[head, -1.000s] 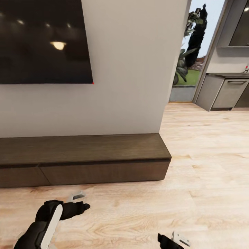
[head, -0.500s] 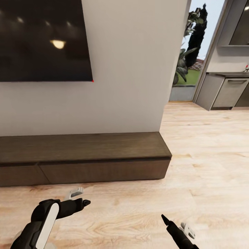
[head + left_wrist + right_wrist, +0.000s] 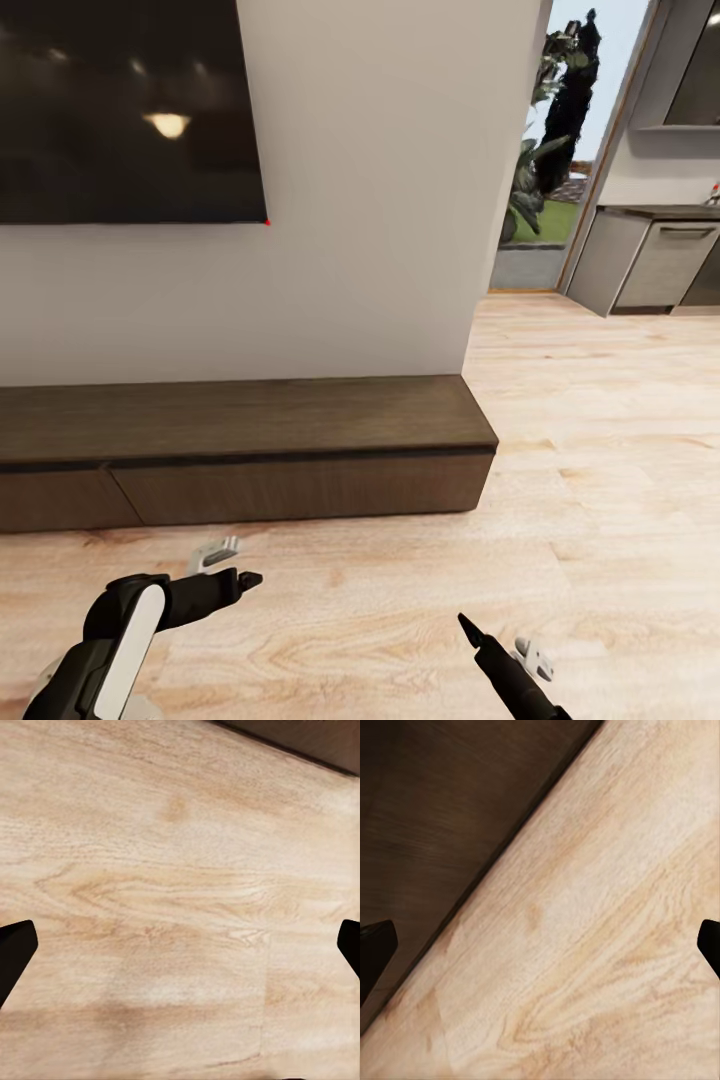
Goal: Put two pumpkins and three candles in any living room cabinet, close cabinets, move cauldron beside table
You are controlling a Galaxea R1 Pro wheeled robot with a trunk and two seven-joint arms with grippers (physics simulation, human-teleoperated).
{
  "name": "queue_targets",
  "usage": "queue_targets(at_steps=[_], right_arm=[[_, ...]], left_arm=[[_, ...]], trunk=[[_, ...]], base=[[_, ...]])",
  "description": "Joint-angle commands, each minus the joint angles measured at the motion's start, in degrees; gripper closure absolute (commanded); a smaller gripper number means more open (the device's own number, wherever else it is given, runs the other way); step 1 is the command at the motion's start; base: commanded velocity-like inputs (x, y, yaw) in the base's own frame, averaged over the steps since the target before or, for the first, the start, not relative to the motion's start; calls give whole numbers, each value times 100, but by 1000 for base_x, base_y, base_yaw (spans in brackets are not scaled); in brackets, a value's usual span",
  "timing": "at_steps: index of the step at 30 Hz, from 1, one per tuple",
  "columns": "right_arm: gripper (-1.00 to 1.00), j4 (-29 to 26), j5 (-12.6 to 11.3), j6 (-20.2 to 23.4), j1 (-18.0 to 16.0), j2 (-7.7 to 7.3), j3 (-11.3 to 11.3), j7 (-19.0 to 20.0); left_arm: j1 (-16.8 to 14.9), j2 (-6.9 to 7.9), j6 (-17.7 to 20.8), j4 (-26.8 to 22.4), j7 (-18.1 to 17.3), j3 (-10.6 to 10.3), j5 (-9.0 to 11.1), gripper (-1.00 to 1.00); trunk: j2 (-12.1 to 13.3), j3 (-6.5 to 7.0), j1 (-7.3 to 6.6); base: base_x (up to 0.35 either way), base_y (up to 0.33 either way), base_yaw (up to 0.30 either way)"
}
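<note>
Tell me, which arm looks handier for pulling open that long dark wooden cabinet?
Probably the left: its jaws hang open just before the long, low, dark brown wood cabinet, whose fronts are shut; the right jaws sit farther back.

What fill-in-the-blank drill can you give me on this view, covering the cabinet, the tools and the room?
1. The drawer fronts of the dark wood cabinet are all ____.
2. Above the cabinet a black ____ hangs on the wall.
3. In both wrist views, the fingertips of the left tool and the right tool sit at opposite picture edges, so both tools are ____.
4. Under both tools lies the light wooden ____.

Missing words: closed; TV; open; floor
</note>
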Motion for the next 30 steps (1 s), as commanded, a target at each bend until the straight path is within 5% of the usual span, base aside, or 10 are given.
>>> queue_targets(at_steps=[1,5,8,11,14,15,18,21,25,30], right_arm=[[-100,3,-4,2,0,1,-2,-9],[-100,13,-32,-1,0,2,-8,-17],[-100,28,-31,-3,0,5,-9,-13],[-100,32,-15,-13,0,25,-2,-22],[-100,34,-22,-64,0,177,-4,-33],[-100,34,-29,-80,0,205,-5,-30],[-100,31,-58,-159,0,344,-22,-3],[-100,-8,-87,-189,-8,541,-37,11],[-100,-146,-271,-167,-46,675,-55,180],[-100,-243,-652,-173,-61,701,-54,532]], left_arm=[[0,10,0,-2,0,2,38,-100],[0,112,0,-5,-2,-7,376,-100],[0,526,0,12,-6,-35,1028,-100],[0,1076,0,56,-17,-55,1771,-100],[12,1745,0,80,-71,-129,2979,-100],[15,1843,0,79,-104,-168,3203,-100],[22,2243,0,74,-368,-682,4238,-100],[25,2451,0,74,-602,-1239,4924,-100],[26,2526,0,74,-861,-1511,5286,-100],[24,2594,0,136,-1131,-1458,5399,-100]], trunk=[[-42,-18,23],[-202,-90,110],[-322,-144,176],[-443,-198,242],[-563,-252,308],[-603,-270,330],[-723,-324,396],[-844,-378,462],[-1004,-449,550],[-1165,-521,638]], base=[[0,0,0],[0,0,0],[0,0,0],[0,0,0],[0,0,0],[0,0,0],[0,0,0],[0,0,0],[0,0,0],[0,0,0]])
